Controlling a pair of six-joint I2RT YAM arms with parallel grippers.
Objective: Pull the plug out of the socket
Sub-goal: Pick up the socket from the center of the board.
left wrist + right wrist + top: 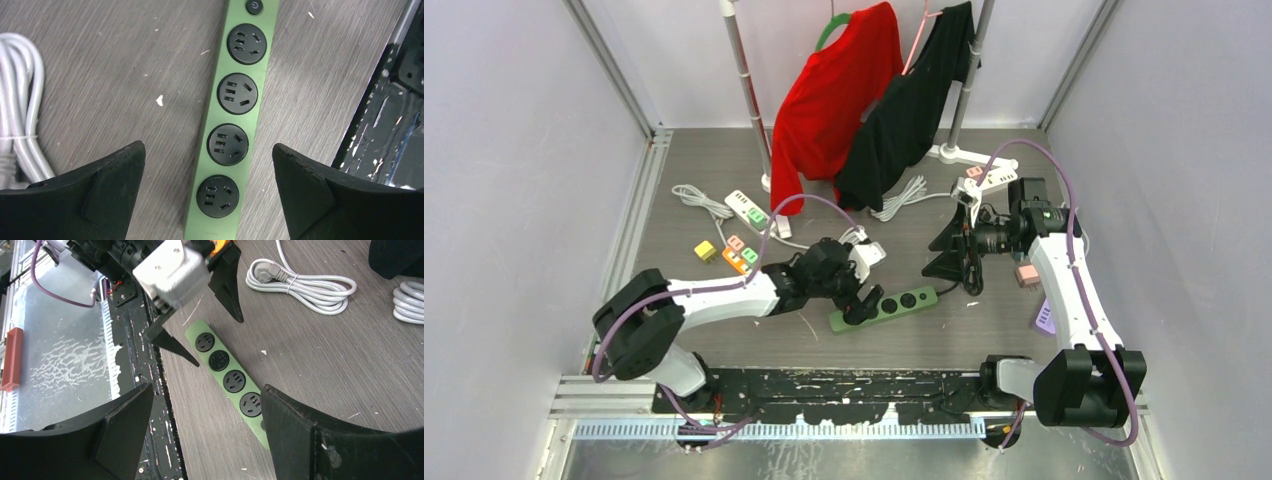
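Left arm (724, 295) & right arm (1069, 285): white links, black joints/bases, purple cable (1074, 190) looped along each. Left tool (209, 147), right tool (207, 389): matte black wedge fingers (100, 190).

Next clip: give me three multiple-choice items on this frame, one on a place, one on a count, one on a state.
1. Where does the green power strip lie?
A. on the table below the left end effector, between its fingers
B. on a shelf
C. inside a drawer

2. How many round sockets does it show?
A. two
B. four
C. six

3. Those sockets are:
A. all empty
B. one plugged
C. all plugged

Key:
1 A, the left wrist view looks straight down on it.
2 B, four black faces sit in a row.
3 A, every slot is bare.
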